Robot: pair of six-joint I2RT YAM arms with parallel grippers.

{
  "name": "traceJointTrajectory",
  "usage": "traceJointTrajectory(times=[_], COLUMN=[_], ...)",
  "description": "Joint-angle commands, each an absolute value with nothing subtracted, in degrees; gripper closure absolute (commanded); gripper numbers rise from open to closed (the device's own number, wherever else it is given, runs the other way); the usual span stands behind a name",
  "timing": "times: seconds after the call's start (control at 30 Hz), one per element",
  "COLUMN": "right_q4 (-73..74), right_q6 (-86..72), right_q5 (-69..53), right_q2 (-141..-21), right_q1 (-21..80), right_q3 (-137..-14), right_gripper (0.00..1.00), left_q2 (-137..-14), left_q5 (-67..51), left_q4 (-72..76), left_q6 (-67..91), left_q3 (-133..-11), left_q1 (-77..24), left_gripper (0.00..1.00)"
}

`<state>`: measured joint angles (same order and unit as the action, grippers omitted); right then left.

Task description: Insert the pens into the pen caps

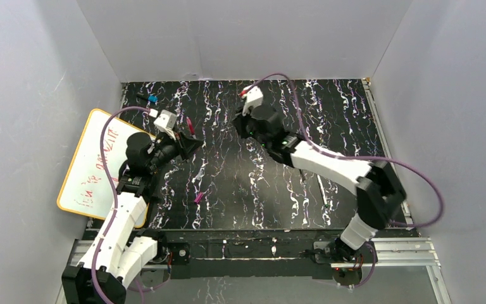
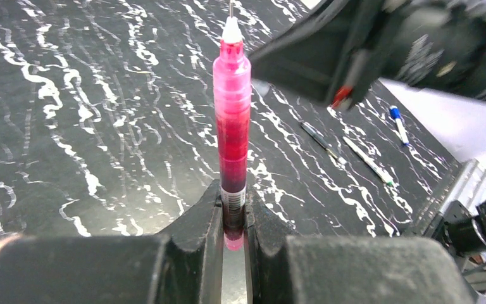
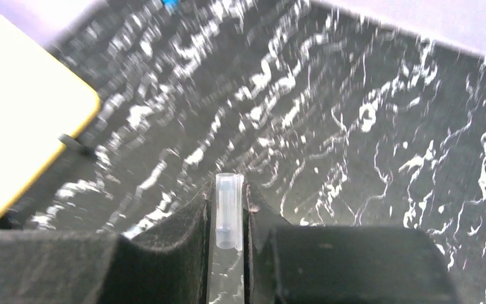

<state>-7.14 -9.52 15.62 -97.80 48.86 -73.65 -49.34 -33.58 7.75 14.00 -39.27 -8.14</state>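
Note:
My left gripper [image 2: 232, 197] is shut on the lower end of a magenta pen [image 2: 232, 120]. The pen stands upright in the jaws with its white tip exposed, and it also shows in the top view [image 1: 191, 125]. My right gripper [image 3: 229, 197] is shut on a small greyish clear pen cap [image 3: 229, 209], open end outward. In the top view the two grippers [image 1: 188, 144] [image 1: 239, 124] face each other, a short gap apart above the mat. A magenta cap [image 1: 198, 197] lies on the mat. A dark pen [image 2: 319, 140] and a white pen with a greenish end [image 2: 368, 160] lie to the right.
A yellow-edged whiteboard [image 1: 92, 166] lies at the left, partly under the left arm. A blue-tipped short black object [image 1: 150, 99] lies at the far left corner. A white pen with a blue tip [image 2: 397, 124] lies near the mat's right edge. Grey walls enclose the black marbled mat [image 1: 342, 114].

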Motion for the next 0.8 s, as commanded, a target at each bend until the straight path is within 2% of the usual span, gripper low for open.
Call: traceJointTrajectory(times=[0.0,0.23,0.5,0.77], right_q4=[-25.0,-41.1,-55.8,-61.0], right_q6=[-14.9,-22.2,-31.6,-34.4], right_q5=[13.4,11.8,5.4,0.6], right_q2=[-86.6,-77.5,-77.3,-78.7], right_q1=[49.1,50.2,51.1,52.6], right_q3=[-66.2,-58.4,-54.5,-56.2], right_gripper=[0.99,0.99,0.99,0.99], left_q2=[-46.5,-42.0,-43.0,-45.3], left_q5=[-32.6,-31.2,-39.0,-43.3], left_q4=[11.0,16.7,24.8,27.0], left_q6=[13.3,13.5,17.3,19.2], left_q3=[-37.3,-33.7,-30.8,-31.0], left_q1=[-13.7,-19.2,-21.3,-23.2], left_gripper=[1.00,1.00,1.00,1.00])
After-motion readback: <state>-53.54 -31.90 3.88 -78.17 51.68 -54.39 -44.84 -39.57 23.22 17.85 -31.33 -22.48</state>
